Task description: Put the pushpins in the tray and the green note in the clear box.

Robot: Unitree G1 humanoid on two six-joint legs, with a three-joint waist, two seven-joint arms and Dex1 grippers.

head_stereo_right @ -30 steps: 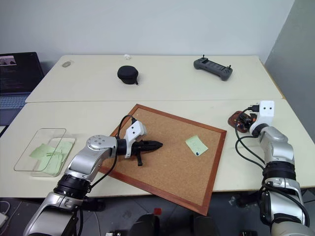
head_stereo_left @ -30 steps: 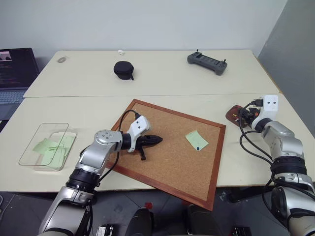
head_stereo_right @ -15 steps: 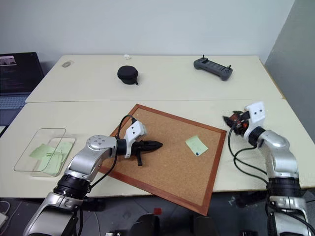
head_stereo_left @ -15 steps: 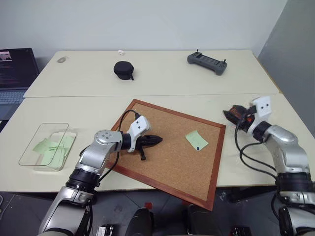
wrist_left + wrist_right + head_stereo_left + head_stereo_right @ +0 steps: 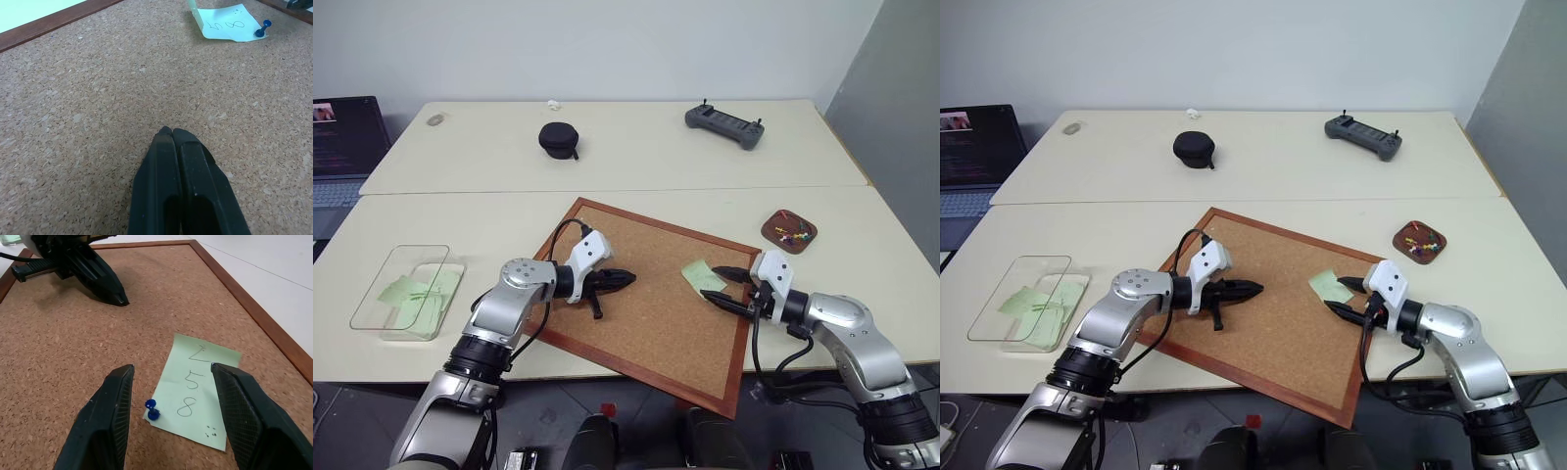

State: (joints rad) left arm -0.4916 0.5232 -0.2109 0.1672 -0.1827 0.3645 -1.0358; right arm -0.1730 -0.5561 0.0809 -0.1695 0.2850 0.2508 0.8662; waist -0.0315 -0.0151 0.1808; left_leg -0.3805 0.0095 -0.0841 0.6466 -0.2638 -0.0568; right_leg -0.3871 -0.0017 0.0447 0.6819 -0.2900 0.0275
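**Right arm lining up on the last pin**

Green note [image 5: 198,387] is lying on the cork board [image 5: 646,333], near its right edge, pinned by one blue pushpin [image 5: 152,410] at a corner. Digits are handwritten on it. Right gripper [image 5: 171,382] is sitting low over the board with jaws parted and empty, the pin and the note's near edge showing between the two fingers [image 5: 105,416].

Left gripper [image 5: 172,134] is hovering just over bare cork mid-board, jaws fully closed, holding nothing.

Tray [image 5: 789,232] is sitting on the bench [image 5: 862,255] just right of the board, with several coloured pins in it. Clear box [image 5: 406,291] is at the far left of the bench, well apart from the note, with green slips inside.

Risks, as I'm reading it:
- Pin head is tiny against wide jaws; closing off-centre is likely going to pinch paper or knock the pin flat.
- Pulling at an angle could tear the note's corner.
- Once unpinned, the thin slip lying flat on cork is going to be hard to get under, and dragging it could crease it.
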